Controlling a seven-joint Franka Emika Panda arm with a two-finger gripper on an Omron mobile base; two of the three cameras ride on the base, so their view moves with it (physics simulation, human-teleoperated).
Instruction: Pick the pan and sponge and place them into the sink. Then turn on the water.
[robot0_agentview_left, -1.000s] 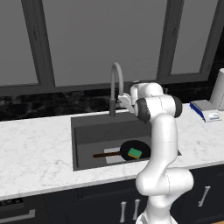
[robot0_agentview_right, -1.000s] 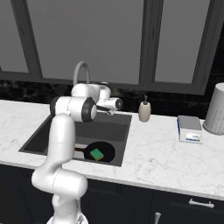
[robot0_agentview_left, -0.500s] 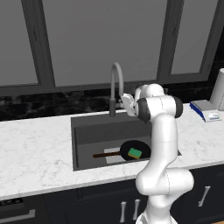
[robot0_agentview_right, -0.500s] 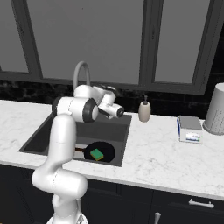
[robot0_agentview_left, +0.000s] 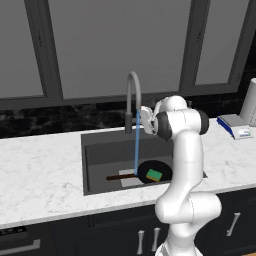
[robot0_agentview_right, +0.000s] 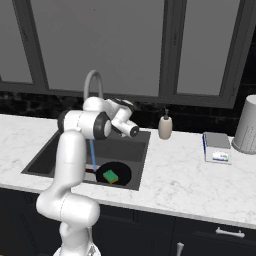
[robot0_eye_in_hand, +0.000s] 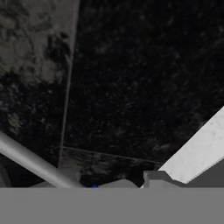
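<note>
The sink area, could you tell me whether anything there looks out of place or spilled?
Nothing stands out. The pan lies flat in the sink with the sponge resting on it, and the water falls in a straight stream from the faucet into the basin. No water shows on the counter.

Desk (robot0_agentview_left: 40, 170): white marble w/ grey veining, smooth, slight sheen. Sink (robot0_agentview_left: 100, 150): dark grey, matt, w/ lighter grey flat patch at bottom. Faucet (robot0_agentview_left: 131, 95): grey metal look, smooth, satin. Water (robot0_agentview_left: 136, 150): thin translucent blue stream. Pan (robot0_agentview_right: 122, 170): matt black; handle (robot0_agentview_left: 119, 177) dark brown, wood-like. Sponge (robot0_agentview_left: 153, 175): green top, yellow layer below, matt. Backsplash (robot0_eye_in_hand: 140, 78): black speckled stone, faintly glossy. Robot arm (robot0_agentview_left: 182, 165): glossy white plastic shells, dark joints. Soap bottle (robot0_agentview_right: 165, 127): beige, smooth. Canister (robot0_agentview_right: 247, 125), far right: pale grey, matt.
</note>
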